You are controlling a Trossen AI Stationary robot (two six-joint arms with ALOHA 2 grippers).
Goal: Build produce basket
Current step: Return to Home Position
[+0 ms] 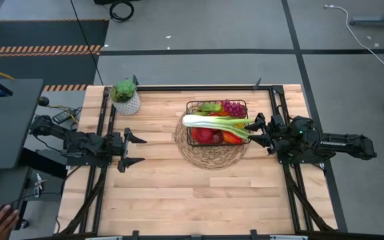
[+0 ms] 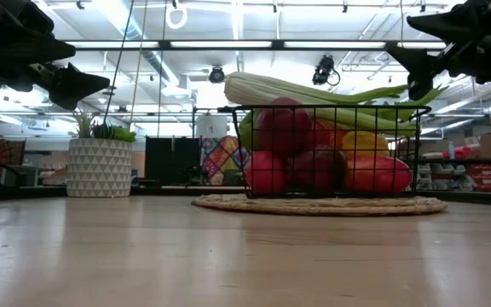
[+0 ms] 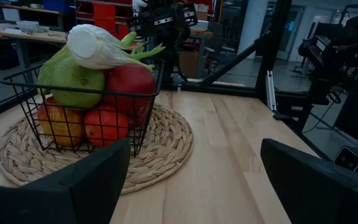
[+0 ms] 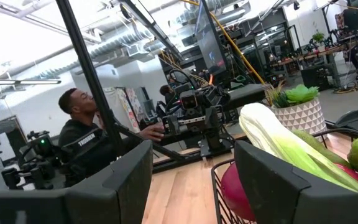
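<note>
The black wire basket (image 1: 190,124) stands on a round woven mat (image 1: 209,159) right of the table's middle. It holds the produce: red apples (image 3: 129,84), a green pear (image 3: 73,81), purple grapes (image 1: 234,107) and orange and yellow pieces (image 2: 361,145). A long pale-green celery (image 1: 212,123) lies across the rim, its leafy end toward my right gripper (image 1: 254,131). That gripper hovers open just right of the basket, and the celery passes outside one finger (image 4: 278,186). At the table's left my left gripper (image 1: 136,150) waits open, facing the basket.
A potted green plant (image 1: 125,97) in a white pot stands at the far left of the table. Bare wood lies in front of the basket and between the arms. A person (image 4: 79,127) sits beyond the table, and a hand (image 1: 0,219) shows at the lower left.
</note>
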